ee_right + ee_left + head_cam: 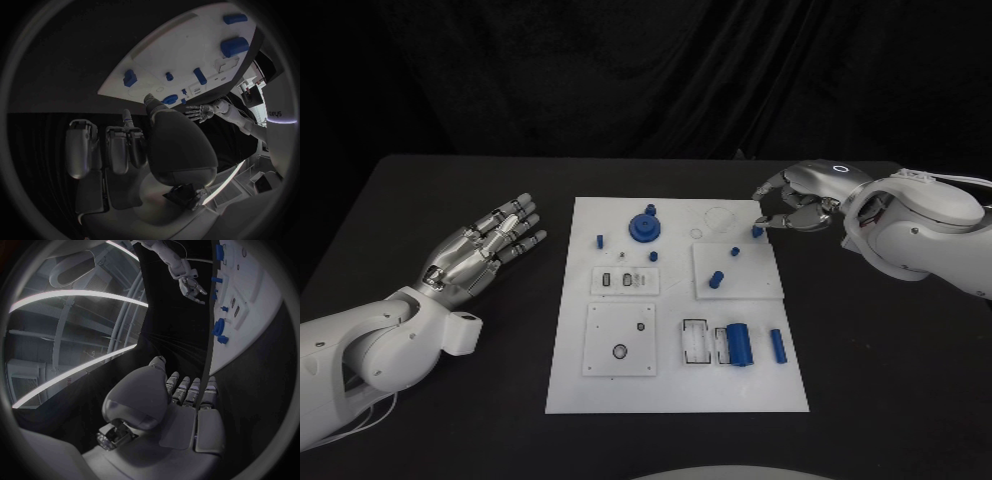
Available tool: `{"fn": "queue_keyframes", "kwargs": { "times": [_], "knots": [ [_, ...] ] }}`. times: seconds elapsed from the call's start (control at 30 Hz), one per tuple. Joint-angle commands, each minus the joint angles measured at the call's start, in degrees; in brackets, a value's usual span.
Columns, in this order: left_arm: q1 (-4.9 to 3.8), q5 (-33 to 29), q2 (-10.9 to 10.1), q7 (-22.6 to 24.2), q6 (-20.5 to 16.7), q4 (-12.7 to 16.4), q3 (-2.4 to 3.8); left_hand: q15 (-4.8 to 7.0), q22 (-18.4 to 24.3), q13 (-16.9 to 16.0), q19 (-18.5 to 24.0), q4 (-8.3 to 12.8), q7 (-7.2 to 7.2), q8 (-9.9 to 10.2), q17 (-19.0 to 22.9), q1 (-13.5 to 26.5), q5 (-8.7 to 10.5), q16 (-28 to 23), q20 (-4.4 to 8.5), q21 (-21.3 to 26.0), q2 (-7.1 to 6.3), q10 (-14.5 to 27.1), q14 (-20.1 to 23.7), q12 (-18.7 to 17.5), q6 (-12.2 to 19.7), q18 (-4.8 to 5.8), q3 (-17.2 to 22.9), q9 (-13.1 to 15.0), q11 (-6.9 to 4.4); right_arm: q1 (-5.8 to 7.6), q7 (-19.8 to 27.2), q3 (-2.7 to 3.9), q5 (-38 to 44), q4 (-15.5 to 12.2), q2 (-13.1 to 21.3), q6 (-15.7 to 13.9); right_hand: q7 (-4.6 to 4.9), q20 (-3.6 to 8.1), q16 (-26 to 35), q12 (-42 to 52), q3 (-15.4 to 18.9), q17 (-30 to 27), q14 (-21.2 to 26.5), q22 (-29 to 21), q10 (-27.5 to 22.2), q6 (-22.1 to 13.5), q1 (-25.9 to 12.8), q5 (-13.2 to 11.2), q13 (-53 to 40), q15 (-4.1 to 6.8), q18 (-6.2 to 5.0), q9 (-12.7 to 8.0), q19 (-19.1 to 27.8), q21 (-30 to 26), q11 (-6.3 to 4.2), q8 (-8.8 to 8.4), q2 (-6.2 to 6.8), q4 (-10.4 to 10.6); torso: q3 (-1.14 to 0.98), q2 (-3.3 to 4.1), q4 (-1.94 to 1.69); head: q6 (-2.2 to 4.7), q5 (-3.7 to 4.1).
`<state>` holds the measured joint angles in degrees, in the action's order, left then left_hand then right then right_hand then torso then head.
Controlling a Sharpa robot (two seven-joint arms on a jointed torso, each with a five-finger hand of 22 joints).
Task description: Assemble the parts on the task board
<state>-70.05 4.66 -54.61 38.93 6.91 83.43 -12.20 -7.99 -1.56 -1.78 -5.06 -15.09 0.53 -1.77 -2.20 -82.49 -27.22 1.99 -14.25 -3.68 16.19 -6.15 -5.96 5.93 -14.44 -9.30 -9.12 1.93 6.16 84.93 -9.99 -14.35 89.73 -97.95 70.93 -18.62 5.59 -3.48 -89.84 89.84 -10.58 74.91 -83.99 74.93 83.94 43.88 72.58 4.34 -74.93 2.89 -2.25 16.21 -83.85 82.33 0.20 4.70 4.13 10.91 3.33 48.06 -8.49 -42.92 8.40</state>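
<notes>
The white task board lies in the middle of the black table. On it sit a round blue part, small blue pegs, a blue block and a blue bar. My right hand hovers over the board's far right corner, its fingers bent down and apart, tips just beside a small blue part; nothing shows between them. The left wrist view shows that right hand with spread fingers next to the board's edge. My left hand hovers open, left of the board.
White inset plates with slots and holes sit on the board's near half. A second inset carries pegs. Bare black table surrounds the board on all sides.
</notes>
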Motion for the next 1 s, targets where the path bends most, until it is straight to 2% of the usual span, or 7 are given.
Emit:
{"fn": "queue_keyframes", "kwargs": {
  "times": [0.03,0.2,0.53,0.7,0.87,1.0],
  "knots": [
    [0.02,0.0,0.03,6.41,0.36,0.07,0.05,-0.27,-0.03,0.07,-0.04,-0.06,0.17,-0.29,-0.07,-0.67,-0.34,0.02,-0.31,0.06,0.05,0.36,-0.05,0.33,0.0,-1.04,0.24,0.07,0.0,-0.41,-1.59,0.02,0.03,-0.2,0.37,-0.97,0.05,-0.08,-0.16,0.16,0.16,15.09,-6.01,11.46,6.06,-0.03,-0.06,-0.33,-15.07,-0.04,0.11,-0.04,-1.48,-0.05,0.37,-0.34,0.7,0.09,0.04,-0.01,-0.02,0.0,0.2],
    [0.02,0.0,0.03,6.36,0.38,0.06,0.05,-0.27,-0.03,0.07,-0.04,-0.06,0.17,-0.29,-0.07,-0.67,-0.34,0.02,-0.31,0.06,0.05,0.36,-0.05,0.33,0.0,-1.04,0.24,0.07,0.0,-1.12,-1.97,0.02,0.03,0.04,0.6,-0.64,0.05,-0.07,-0.16,0.16,0.28,15.09,-6.01,11.42,6.06,0.25,0.18,-0.22,-15.07,-0.04,0.08,-0.01,-1.42,-0.16,0.37,-0.24,0.81,0.19,0.04,-0.01,-0.04,-0.03,0.28],
    [0.03,0.0,-0.01,6.28,0.46,0.01,0.05,-0.3,-0.03,0.07,-0.04,-0.03,0.16,-0.28,-0.07,-0.71,-0.37,0.03,-0.34,0.06,0.03,0.38,-0.06,0.35,0.06,-1.04,0.27,0.06,0.02,-2.03,-2.44,0.02,0.03,1.03,-0.17,0.24,0.09,-0.08,-0.16,0.16,0.36,15.09,-6.01,11.23,6.06,0.68,2.04,1.2,-15.07,-0.05,-0.06,-0.04,-1.1,-0.78,0.39,-0.25,0.93,0.07,0.09,-0.07,0.13,-0.21,-0.07],
    [0.03,0.0,0.03,6.22,0.54,-0.07,0.05,-0.3,-0.03,0.07,-0.04,-0.03,0.16,-0.28,-0.07,-0.71,-0.37,0.03,-0.34,0.06,0.03,0.38,-0.06,0.35,0.06,-1.04,0.27,0.06,0.02,-2.37,-2.59,0.02,0.03,1.61,-0.71,0.74,0.1,-0.1,-0.16,0.16,0.38,15.09,-6.01,11.1,6.06,0.78,2.89,2.13,-15.07,-0.06,-0.16,-0.06,-0.88,-1.2,0.41,-0.31,0.92,-0.06,0.06,-0.06,-0.07,-0.33,0.16],
    [0.03,0.0,0.09,6.18,0.64,-0.1,0.05,-0.31,-0.02,0.06,-0.03,-0.01,0.16,-0.27,-0.07,-0.73,-0.39,0.03,-0.35,0.07,0.03,0.38,-0.07,0.37,0.1,-1.04,0.3,0.05,0.03,-2.79,-2.72,0.02,0.03,2.13,-1.21,1.14,0.18,-0.11,-0.05,0.16,0.41,15.0,-5.96,10.96,6.06,1.01,3.44,3.14,-15.07,-0.1,-0.25,-0.05,-0.67,-1.61,0.46,-0.28,0.83,-0.08,0.0,-0.02,-0.09,-0.32,0.2],
    [0.04,0.0,0.09,6.1,0.71,-0.13,0.05,-0.31,-0.02,0.06,-0.03,-0.01,0.16,-0.27,-0.07,-0.73,-0.39,0.03,-0.35,0.07,0.03,0.38,-0.07,0.37,0.1,-1.04,0.3,0.05,0.03,-3.07,-2.75,0.02,0.03,2.51,-1.63,1.42,0.21,-0.13,0.1,0.16,0.42,14.87,-5.9,10.9,6.06,1.16,3.84,3.78,-15.07,-0.12,-0.3,-0.04,-0.57,-1.82,0.48,-0.27,0.8,-0.16,0.06,-0.03,-0.04,-0.36,0.18]
  ]
}}
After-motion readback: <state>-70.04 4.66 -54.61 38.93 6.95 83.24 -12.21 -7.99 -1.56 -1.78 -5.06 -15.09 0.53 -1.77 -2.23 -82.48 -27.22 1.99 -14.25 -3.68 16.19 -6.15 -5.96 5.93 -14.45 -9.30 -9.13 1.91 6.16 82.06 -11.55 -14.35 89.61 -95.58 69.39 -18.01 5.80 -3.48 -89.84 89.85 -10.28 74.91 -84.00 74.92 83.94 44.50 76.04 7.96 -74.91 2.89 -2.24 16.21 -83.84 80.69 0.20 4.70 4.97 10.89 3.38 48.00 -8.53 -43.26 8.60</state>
